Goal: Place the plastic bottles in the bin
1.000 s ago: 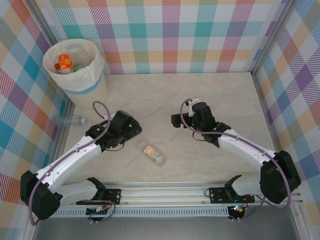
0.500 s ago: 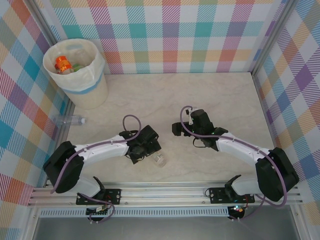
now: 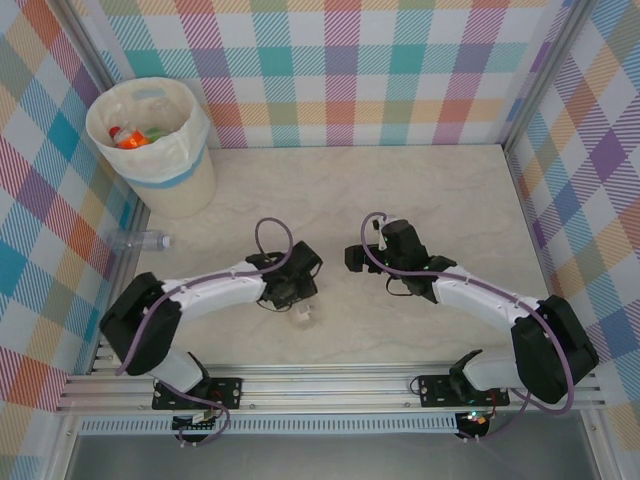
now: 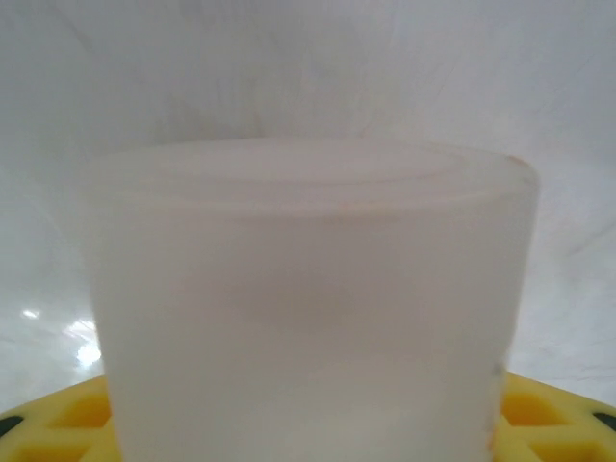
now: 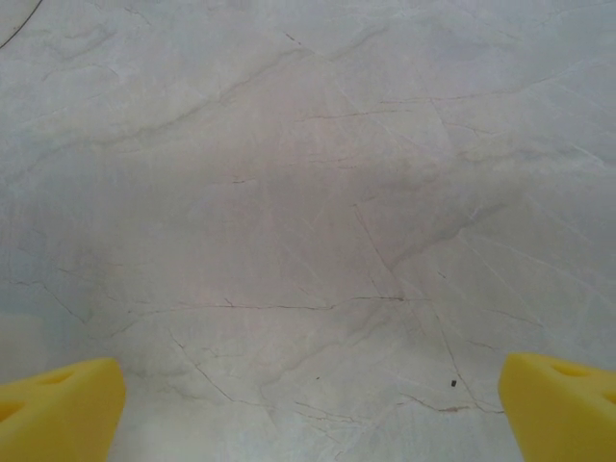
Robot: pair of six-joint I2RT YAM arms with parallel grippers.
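A clear plastic bottle (image 3: 303,317) with a pale orange label pokes out from under my left gripper (image 3: 293,292) near the table's front centre. In the left wrist view the bottle (image 4: 308,289) is a blurred white cylinder seen very close, sitting between the yellow fingertips (image 4: 58,428) of my left gripper (image 4: 308,433), which is shut on it. My right gripper (image 3: 352,258) hovers at mid-table, open (image 5: 308,414) over bare marble with nothing between its pads. The bin (image 3: 192,125) stands at the far left corner and holds orange-labelled bottles (image 3: 125,137).
Another clear bottle (image 3: 140,240) lies at the left wall, beside the table's edge and below the bin. Checked walls close in the back and both sides. The metal rail (image 3: 330,385) with the arm bases runs along the near edge.
My left gripper swung right from the table's left side and came down over the lying bottle, which now shows as a short stub beneath it. My right gripper shifted slightly nearer.
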